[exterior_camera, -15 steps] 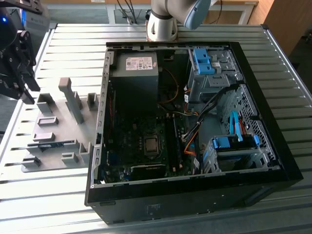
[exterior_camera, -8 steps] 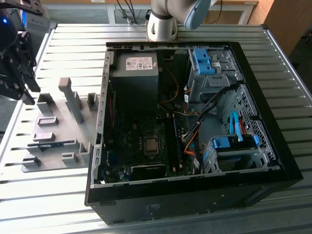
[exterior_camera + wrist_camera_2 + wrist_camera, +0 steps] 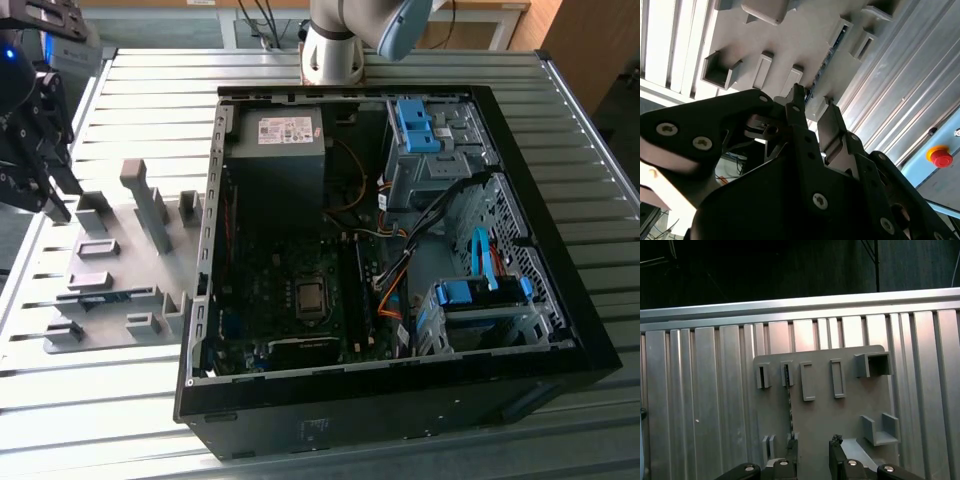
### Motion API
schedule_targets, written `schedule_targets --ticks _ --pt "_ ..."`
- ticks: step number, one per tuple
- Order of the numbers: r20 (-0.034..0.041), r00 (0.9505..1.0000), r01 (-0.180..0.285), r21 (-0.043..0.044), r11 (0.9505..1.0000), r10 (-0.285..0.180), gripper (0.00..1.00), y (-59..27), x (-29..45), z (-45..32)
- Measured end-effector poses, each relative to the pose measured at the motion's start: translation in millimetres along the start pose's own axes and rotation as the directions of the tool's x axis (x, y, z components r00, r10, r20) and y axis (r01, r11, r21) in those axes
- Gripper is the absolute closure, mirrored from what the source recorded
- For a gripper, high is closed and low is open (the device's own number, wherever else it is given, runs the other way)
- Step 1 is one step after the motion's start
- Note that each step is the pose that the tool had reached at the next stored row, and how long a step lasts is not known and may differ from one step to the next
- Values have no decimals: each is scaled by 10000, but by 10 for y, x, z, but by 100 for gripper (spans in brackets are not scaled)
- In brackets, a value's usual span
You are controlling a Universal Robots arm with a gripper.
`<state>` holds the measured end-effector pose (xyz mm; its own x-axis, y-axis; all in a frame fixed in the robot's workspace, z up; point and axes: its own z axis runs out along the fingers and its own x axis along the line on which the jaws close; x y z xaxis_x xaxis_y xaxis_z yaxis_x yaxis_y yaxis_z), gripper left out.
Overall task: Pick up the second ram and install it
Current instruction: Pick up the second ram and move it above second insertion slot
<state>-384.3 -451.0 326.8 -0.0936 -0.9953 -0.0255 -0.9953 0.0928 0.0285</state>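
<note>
The second ram (image 3: 108,295) stands on edge in a slot of the grey holder plate (image 3: 120,240), at the exterior view's left beside the open computer case. In the first wrist view the second ram (image 3: 788,407) is a thin dark strip running between two slot blocks. It appears as a narrow bluish line in the second wrist view (image 3: 832,47). My gripper (image 3: 60,195) hangs over the plate's far-left part, above the holder and apart from the stick. Its two black fingers (image 3: 792,457) are spread, so the gripper (image 3: 812,452) is open and holds nothing, as the second wrist view (image 3: 812,107) confirms.
The open computer case (image 3: 200,300) lies on the ribbed metal table (image 3: 130,90), with the motherboard (image 3: 300,290), power supply (image 3: 275,150) and blue drive-bay latches (image 3: 480,292) inside. Tall grey blocks (image 3: 140,200) rise from the holder plate. A red stop button (image 3: 941,156) sits nearby.
</note>
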Motion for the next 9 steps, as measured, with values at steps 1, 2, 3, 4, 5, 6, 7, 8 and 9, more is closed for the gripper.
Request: schedule_targets --ticks 1,2,3,4,5,6,7,8,9 --pt "0 10000 1 0 10000 -1 62 11 8 18" --pt "2 10000 1 1 10000 -1 62 20 14 37" --pt "2 10000 2 2 10000 -2 62 26 22 55" --pt "0 10000 2 0 10000 -2 62 32 32 72" --pt "0 10000 6 0 10000 -6 62 35 44 92" --pt "0 10000 16 0 10000 -16 62 37 55 109" --pt "0 10000 35 0 10000 -35 62 37 65 127" --pt "0 10000 77 -2 10000 -77 62 36 76 145" --pt "1 9999 136 -11 9999 -136 62 35 84 163"
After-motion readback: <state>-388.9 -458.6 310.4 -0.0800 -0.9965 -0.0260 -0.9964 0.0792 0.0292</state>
